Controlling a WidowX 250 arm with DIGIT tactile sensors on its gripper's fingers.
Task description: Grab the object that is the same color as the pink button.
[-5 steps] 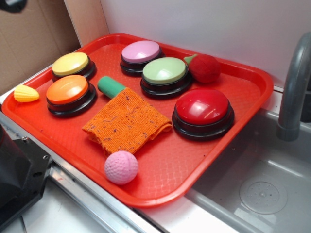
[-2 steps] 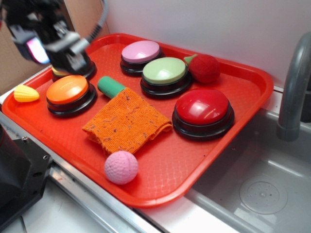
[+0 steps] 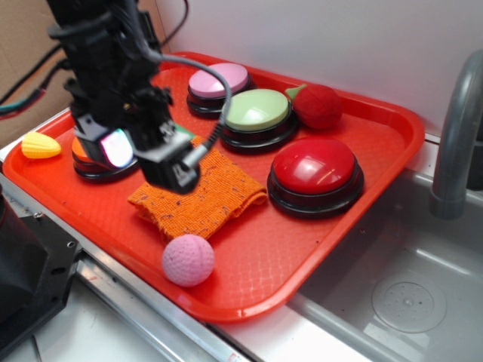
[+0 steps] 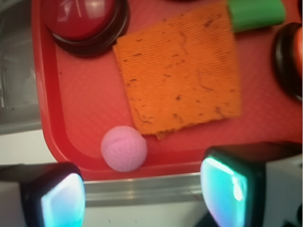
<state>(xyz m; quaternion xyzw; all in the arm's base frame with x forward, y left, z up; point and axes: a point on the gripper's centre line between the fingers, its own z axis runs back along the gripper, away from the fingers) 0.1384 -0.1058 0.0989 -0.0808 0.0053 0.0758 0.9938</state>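
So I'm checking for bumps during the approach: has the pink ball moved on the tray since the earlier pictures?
No. The pink ball sits in the same spot near the tray's front rim, just below the orange cloth's corner, while the gripper has swung in above the cloth.

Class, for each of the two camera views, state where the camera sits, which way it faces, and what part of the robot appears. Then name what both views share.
Exterior: outside the robot, above the tray's front corner, looking down obliquely at the red tray and sink; the arm and pincer show.
Wrist: on the arm, facing straight down; only the two fingers show, apart.
Shared: pink ball, orange cloth, red button.
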